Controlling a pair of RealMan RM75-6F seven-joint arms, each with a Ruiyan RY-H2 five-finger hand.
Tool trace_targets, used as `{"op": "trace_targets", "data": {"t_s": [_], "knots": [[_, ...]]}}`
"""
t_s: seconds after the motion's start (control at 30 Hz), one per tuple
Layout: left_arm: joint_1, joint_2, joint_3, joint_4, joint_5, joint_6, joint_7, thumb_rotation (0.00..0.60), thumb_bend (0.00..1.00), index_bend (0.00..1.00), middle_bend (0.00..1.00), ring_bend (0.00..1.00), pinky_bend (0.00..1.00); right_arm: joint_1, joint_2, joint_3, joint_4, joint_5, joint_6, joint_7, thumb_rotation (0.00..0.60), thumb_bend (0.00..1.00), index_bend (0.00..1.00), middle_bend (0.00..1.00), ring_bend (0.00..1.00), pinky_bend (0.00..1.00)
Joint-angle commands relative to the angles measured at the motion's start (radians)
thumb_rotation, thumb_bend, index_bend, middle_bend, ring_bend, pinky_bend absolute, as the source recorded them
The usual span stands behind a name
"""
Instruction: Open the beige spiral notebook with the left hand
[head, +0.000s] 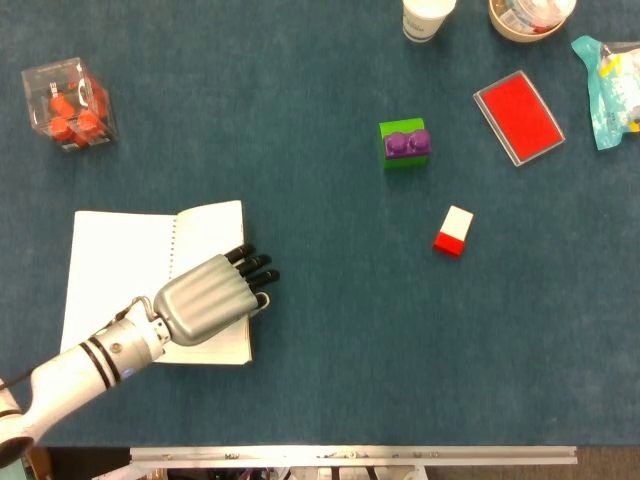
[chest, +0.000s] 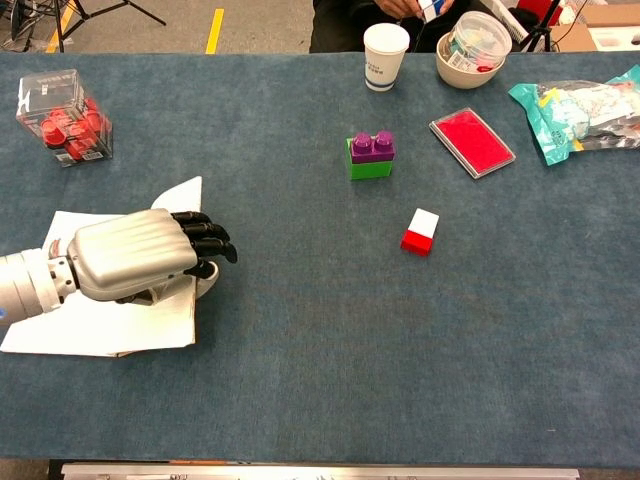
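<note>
Head view: the beige spiral notebook (head: 120, 265) lies spread open, white pages up, near the front left corner of the bench (head: 330, 330). The left robot hand (head: 205, 298) rests palm-down on the right leaf, grasping its outer edge. The leaf is still being laid down; the next move calls for lifting clear without dragging the page.

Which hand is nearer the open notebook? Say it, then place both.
Left. The left hand lies over the notebook, above its right-hand page, with the dark fingers reaching past the outer edge. The right hand appears in neither view.
</note>
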Motion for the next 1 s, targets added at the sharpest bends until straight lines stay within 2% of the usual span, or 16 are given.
{"op": "trace_targets", "data": {"t_s": [0.03, 0.17, 0.27, 0.47, 0.63, 0.77, 1.0], "knots": [[-0.005, -0.036, -0.014, -0.017, -0.092, -0.083, 0.053, 0.6, 0.61, 0.37, 0.18, 0.14, 0.19, -0.003, -0.001, 0.001, 0.006, 0.002, 0.003, 0.006, 0.6, 0.39, 0.31, 0.3, 0.21, 0.29], [-0.005, -0.059, -0.026, -0.031, -0.185, -0.133, 0.097, 0.6, 0.57, 0.11, 0.09, 0.08, 0.19, -0.005, -0.002, 0.003, 0.013, 0.003, 0.006, 0.013, 0.6, 0.4, 0.31, 0.3, 0.21, 0.29], [0.001, -0.066, -0.03, -0.042, -0.229, -0.136, 0.105, 0.6, 0.5, 0.02, 0.05, 0.05, 0.19, -0.008, -0.002, 0.004, 0.017, 0.005, 0.008, 0.016, 0.6, 0.39, 0.31, 0.3, 0.21, 0.29], [0.008, -0.047, -0.026, -0.064, -0.257, -0.127, 0.049, 0.6, 0.48, 0.0, 0.0, 0.0, 0.15, -0.007, -0.007, 0.004, 0.026, 0.007, 0.003, 0.024, 0.6, 0.39, 0.31, 0.3, 0.21, 0.29], [-0.007, -0.007, -0.02, -0.108, -0.275, -0.172, -0.149, 0.6, 0.49, 0.0, 0.0, 0.0, 0.14, -0.003, -0.008, 0.007, 0.027, 0.002, 0.0, 0.025, 0.6, 0.39, 0.31, 0.3, 0.21, 0.29], [-0.013, -0.013, -0.01, -0.092, -0.245, -0.186, -0.31, 0.6, 0.49, 0.0, 0.0, 0.0, 0.14, -0.002, -0.008, 0.008, 0.027, 0.0, 0.0, 0.027, 0.6, 0.4, 0.31, 0.3, 0.21, 0.29], [-0.012, -0.045, -0.011, -0.071, -0.177, -0.133, -0.477, 0.6, 0.49, 0.0, 0.0, 0.0, 0.13, -0.005, -0.009, 0.009, 0.032, 0.004, 0.002, 0.032, 0.6, 0.4, 0.31, 0.3, 0.21, 0.29]]}}
